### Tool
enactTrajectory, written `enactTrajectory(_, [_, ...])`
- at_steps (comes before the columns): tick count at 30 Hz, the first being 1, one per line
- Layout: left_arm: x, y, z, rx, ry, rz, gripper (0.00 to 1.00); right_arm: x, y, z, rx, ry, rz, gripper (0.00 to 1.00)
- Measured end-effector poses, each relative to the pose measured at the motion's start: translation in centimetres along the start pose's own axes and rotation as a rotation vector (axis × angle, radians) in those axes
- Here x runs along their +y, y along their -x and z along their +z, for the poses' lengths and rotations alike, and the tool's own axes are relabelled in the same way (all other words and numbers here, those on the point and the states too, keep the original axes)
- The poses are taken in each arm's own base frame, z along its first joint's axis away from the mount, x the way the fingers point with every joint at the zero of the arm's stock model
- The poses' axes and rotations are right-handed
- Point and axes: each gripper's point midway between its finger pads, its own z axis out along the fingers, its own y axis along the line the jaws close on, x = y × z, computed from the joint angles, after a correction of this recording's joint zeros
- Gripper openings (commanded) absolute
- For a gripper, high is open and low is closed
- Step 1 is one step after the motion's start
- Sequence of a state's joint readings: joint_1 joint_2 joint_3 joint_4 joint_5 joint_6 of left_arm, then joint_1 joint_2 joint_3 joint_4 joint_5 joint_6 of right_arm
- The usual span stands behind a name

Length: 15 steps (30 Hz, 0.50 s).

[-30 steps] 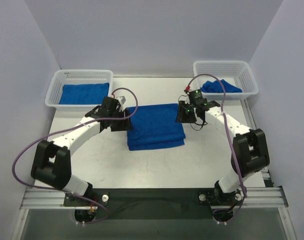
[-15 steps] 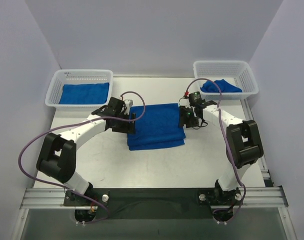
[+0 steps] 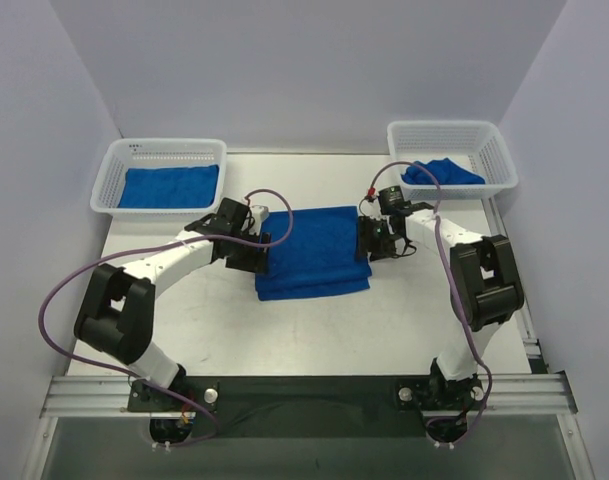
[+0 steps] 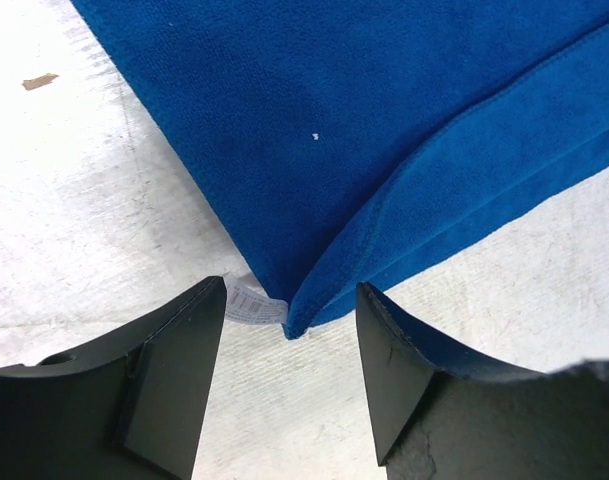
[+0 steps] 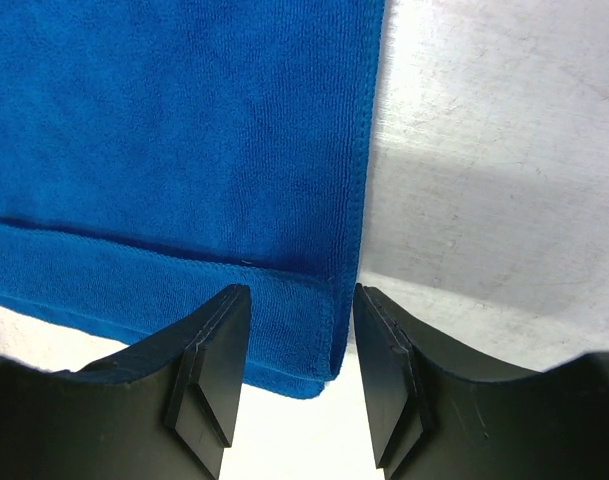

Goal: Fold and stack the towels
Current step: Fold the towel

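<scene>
White, faintly mottled counter (image 3: 314, 330) carries a royal-blue terry towel (image 3: 312, 252) at its centre, folded into a layered rectangle with stitched hems; left end effector (image 3: 261, 250), jaws apart, straddles a left-side corner; right end effector (image 3: 368, 240), also apart, straddles a right-side corner; farther back, one white mesh basket (image 3: 164, 148) holds a flat blue towel (image 3: 169, 187), another basket (image 3: 449, 128) a rumpled towel (image 3: 442, 173).

The left arm (image 3: 154, 265) and the right arm (image 3: 454, 245) reached forward from their bases and bent inward at the elbows, so the two wrists faced each other across the middle. The left pincer (image 4: 289, 300) pointed downward, its two dark fingers (image 4: 169, 385) standing apart with a clear gap between them. The right pincer (image 5: 301, 300) also pointed downward, its fingers (image 5: 209, 375) parted and clamped on nothing.
</scene>
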<state>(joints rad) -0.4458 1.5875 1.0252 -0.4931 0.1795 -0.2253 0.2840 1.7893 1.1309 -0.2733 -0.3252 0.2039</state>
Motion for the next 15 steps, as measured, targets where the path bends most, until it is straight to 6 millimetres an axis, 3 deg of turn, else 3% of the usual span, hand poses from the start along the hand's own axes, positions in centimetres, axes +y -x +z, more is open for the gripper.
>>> enactTrajectory(15, [-0.6, -1.5, 0.4, 0.048, -0.065, 0.058, 0.62, 0.0, -1.0, 0.3, 0.024, 0.019, -0.006, 0.45])
